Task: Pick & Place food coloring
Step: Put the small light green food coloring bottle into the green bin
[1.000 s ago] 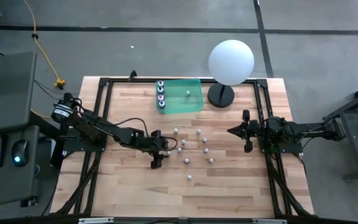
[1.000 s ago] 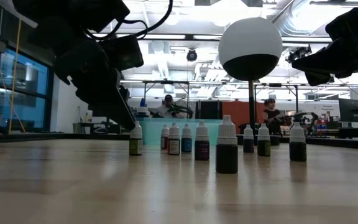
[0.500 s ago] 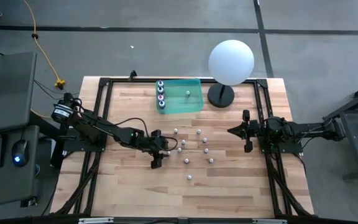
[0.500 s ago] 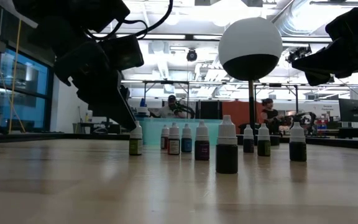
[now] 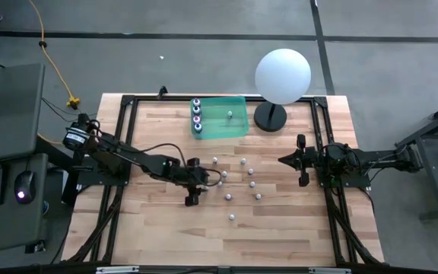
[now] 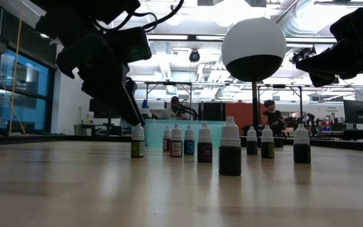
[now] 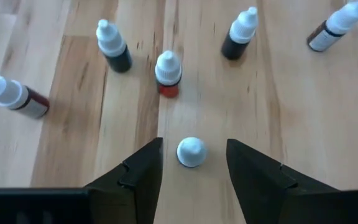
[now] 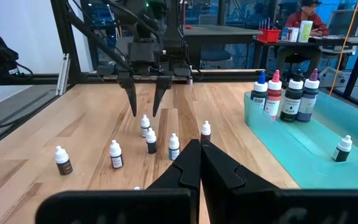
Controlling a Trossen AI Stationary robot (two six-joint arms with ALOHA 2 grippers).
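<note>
Several tiny white-capped food coloring bottles (image 5: 242, 161) stand upright on the wooden table. My left gripper (image 5: 204, 181) hangs open over one of them, slanting down. In the left wrist view that bottle's white cap (image 7: 191, 151) shows between the two fingers with a gap on each side. In the low view the same bottle (image 6: 137, 141) stands on its base below the fingertip. My right gripper (image 5: 282, 160) waits shut at the table's right side, level and clear of the bottles.
A green tray (image 5: 238, 125) at the far middle holds larger colored bottles (image 5: 197, 114) and one small bottle (image 5: 229, 116). A white sphere on a black base (image 5: 282, 74) stands to the right of the tray. Bare wood lies toward the near edge.
My left gripper has risen a little over the bottle below it. The bottles stand where they were.
</note>
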